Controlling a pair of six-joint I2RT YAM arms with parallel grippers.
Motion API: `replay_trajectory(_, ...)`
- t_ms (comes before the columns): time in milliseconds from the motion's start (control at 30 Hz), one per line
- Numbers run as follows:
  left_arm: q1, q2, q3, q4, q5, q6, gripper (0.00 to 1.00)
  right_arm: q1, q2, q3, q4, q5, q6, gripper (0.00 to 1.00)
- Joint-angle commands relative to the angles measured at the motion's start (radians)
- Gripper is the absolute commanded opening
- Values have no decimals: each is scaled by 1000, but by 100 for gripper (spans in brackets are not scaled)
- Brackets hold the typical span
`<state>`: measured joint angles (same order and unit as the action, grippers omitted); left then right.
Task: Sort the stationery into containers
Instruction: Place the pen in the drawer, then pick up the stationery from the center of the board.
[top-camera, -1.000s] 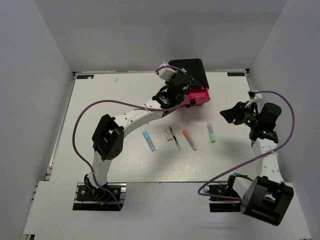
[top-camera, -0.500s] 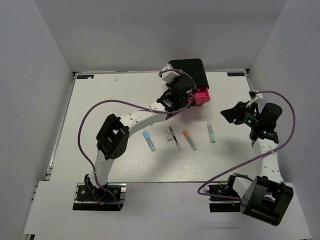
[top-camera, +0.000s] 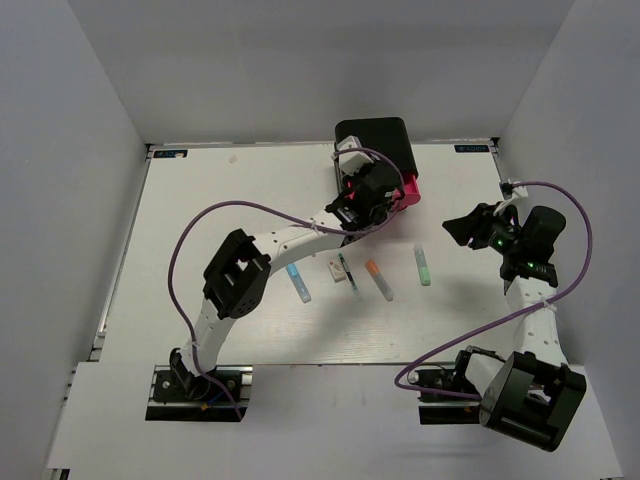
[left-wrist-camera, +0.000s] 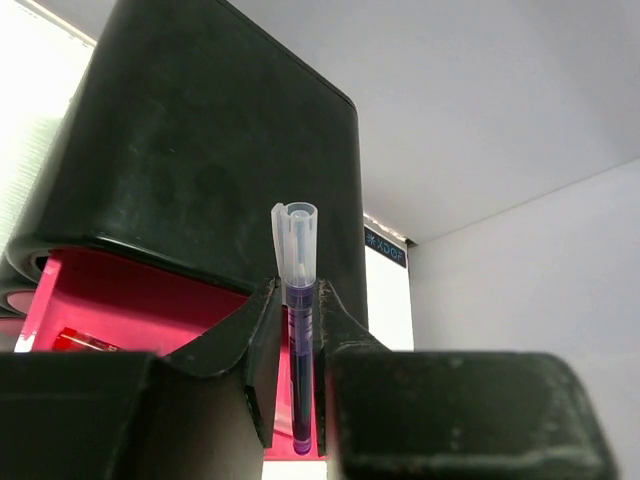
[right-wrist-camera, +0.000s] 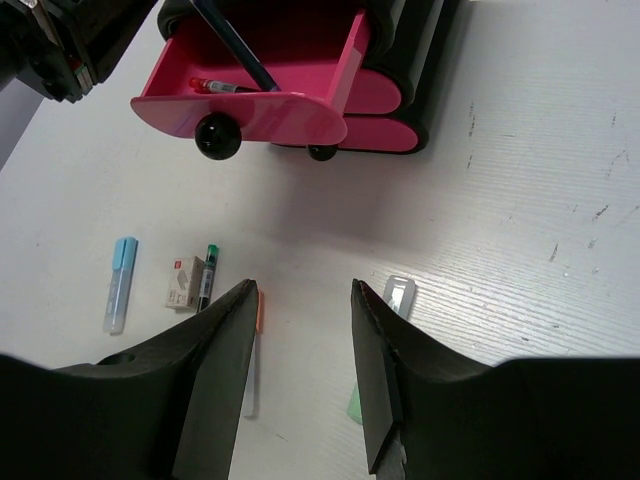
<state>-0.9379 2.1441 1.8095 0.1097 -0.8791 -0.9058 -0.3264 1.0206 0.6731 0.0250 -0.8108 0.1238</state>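
- Top view: the left gripper (top-camera: 365, 192) is hovering over the open top drawer (top-camera: 408, 190) of the black cabinet (top-camera: 375, 135). Nearer, the light blue pen (top-camera: 298, 282), eraser (top-camera: 336, 270), dark pen (top-camera: 347, 275), orange-capped pen (top-camera: 379, 280) and pale green pen (top-camera: 423, 265) are lying in a row.
- Left wrist view: its fingers are clamping a purple pen (left-wrist-camera: 298, 330) upright above the drawer.
- Right wrist view: the right gripper (right-wrist-camera: 302, 295) is hanging above the row, jaws apart and empty.

I worked in a robot lab's test cell. Plain grey walls (top-camera: 70, 150) boxed in my white table (top-camera: 200, 200).
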Motion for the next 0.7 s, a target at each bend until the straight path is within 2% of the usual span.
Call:
replay_trajectory(0, -7, -1, 45, -10, 3, 28, 28, -8, -16, 3, 30, -10, 4, 48)
replay_trajectory(133, -16, -12, 36, -21, 3, 37, 47, -11, -17, 2, 33, -10, 5, 50)
replay_trajectory(300, -25, -39, 36, -12, 3, 67, 59, -8, -17, 0, 33, -18, 4, 52)
replay_trajectory(667, -35, -179, -25, 59, 12, 220, 63, 0, -10, -6, 36, -82, -36, 59)
